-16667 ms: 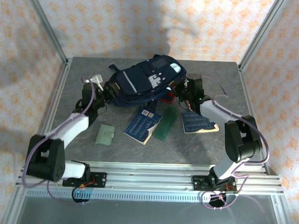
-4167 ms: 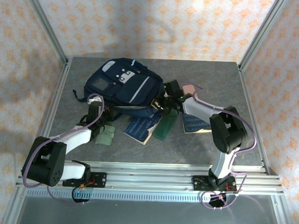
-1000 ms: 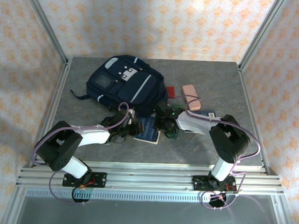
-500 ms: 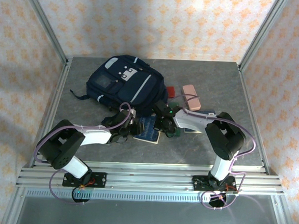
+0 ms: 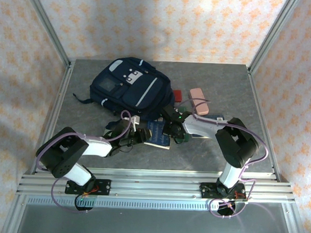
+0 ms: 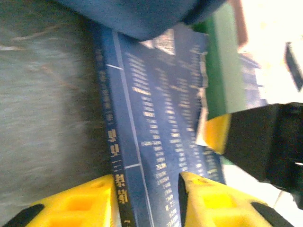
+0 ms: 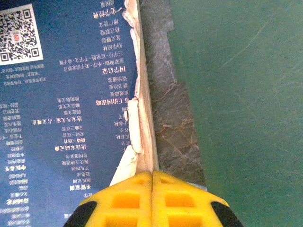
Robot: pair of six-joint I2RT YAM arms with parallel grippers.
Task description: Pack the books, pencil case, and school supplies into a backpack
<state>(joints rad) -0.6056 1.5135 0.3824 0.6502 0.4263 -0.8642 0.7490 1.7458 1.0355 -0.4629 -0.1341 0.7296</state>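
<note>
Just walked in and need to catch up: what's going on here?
Both arms are at one dark blue book lying in front of the backpack. The left gripper has its jaws apart over the spine side; the right gripper is shut at the page edge. The pencil case lies on the table.

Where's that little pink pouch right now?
In the top view, the pencil case lies on the table, right of the backpack, beside the red square.
</note>
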